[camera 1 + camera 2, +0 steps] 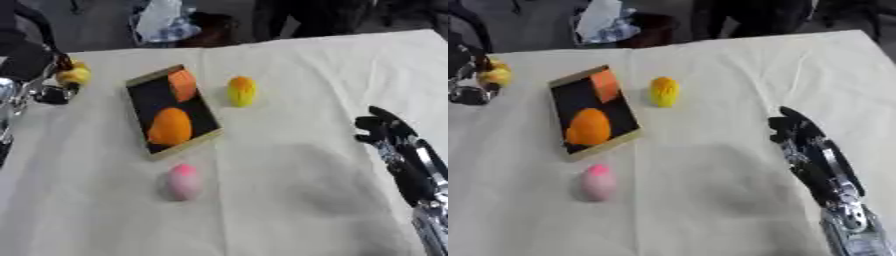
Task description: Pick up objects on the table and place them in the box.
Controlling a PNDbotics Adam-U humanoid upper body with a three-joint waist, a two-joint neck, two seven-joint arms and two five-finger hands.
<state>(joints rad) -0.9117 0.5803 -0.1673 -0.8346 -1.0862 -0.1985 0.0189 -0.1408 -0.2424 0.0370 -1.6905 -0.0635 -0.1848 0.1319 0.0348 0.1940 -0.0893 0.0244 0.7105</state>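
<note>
At far left the left hand (39,75) curls round a yellow object (74,74), held at the table's (289,210) edge. Next comes the box (171,111), dark inside, holding two orange items (171,126). Below it lies a pink egg-shaped piece (184,181); right of the box, a yellow-orange fruit (241,91). At right the right hand (798,131) hovers, fingers straight.

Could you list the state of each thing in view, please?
Box: open, flat on the table, two orange things inside.
Yellow thing: on the cloth, right of the box.
Pink thing: on the cloth, near side of the box.
Left hand: holding a yellow thing.
Right hand: open, empty.
</note>
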